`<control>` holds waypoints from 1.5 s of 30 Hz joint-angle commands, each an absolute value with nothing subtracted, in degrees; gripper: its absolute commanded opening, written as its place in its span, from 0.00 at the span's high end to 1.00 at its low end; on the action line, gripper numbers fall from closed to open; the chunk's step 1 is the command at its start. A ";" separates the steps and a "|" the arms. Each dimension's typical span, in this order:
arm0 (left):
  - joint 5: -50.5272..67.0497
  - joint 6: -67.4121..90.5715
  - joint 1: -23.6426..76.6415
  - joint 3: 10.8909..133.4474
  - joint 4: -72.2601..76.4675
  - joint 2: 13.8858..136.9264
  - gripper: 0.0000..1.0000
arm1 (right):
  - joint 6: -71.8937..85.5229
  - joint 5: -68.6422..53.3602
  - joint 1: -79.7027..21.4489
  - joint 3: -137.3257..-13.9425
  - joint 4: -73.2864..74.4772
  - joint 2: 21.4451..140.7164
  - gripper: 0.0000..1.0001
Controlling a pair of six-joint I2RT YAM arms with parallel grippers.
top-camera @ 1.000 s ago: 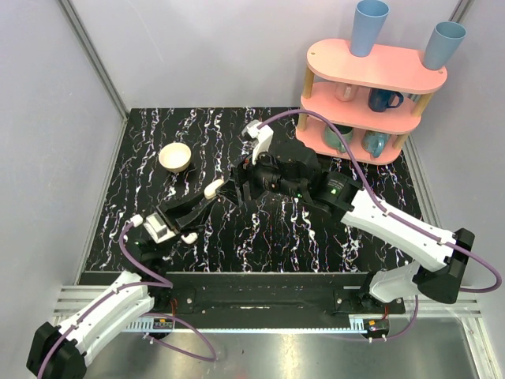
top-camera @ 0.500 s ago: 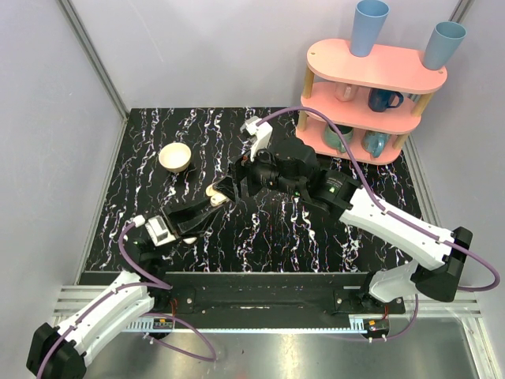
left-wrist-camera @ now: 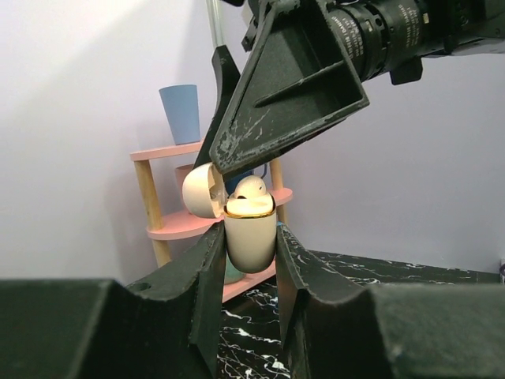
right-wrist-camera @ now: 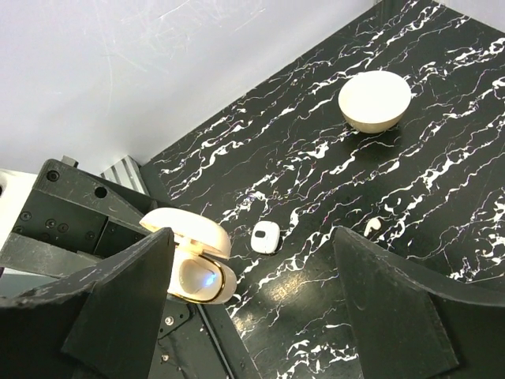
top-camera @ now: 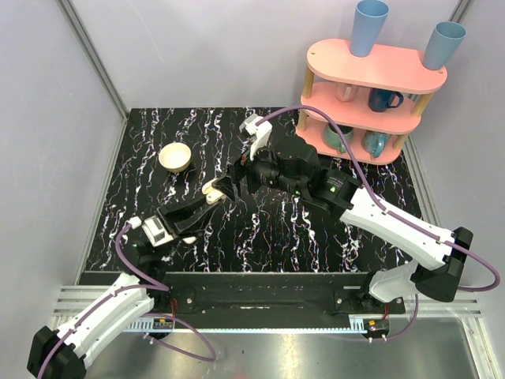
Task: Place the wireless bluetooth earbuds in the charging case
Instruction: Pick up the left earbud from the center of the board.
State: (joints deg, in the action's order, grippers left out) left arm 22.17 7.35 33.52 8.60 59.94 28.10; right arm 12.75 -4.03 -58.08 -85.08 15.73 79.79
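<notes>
One tiny white plastic earbud [left-wrist-camera: 251, 189] sits in the lid-open cream gold-rimmed charging case [left-wrist-camera: 251, 246] clamped between the left gripper [left-wrist-camera: 249, 237]'s jaws, the right gripper [top-camera: 223, 187] gaping empty at its twelve o'clock.

Bright, even light, soft shadows; the charging case [left-wrist-camera: 251, 241] sharp, near foreground blurred.

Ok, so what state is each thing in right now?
left gripper: shut on charging case.
right gripper: open, above the case.
charging case: upright, lid open.
seated earbud: in the case, top showing.
loose earbud: lying on the table.
bowl: upright.
</notes>
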 commanded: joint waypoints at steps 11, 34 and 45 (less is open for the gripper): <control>13.80 5.36 33.75 5.36 60.21 24.44 1.00 | 10.63 -1.42 -57.22 -87.10 8.88 78.14 0.09; 7.56 -3.52 33.84 14.76 26.46 0.53 1.00 | 33.93 -6.33 -42.18 -89.99 10.46 114.68 0.28; 8.53 -2.55 33.84 14.15 27.16 0.26 1.00 | 33.49 -3.08 -47.28 -100.55 13.27 127.79 0.30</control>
State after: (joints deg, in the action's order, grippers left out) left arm 8.91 -2.92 33.65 12.64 25.45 0.84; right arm 32.49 -5.04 -46.39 -97.19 14.06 126.48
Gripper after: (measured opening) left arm 0.318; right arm 0.710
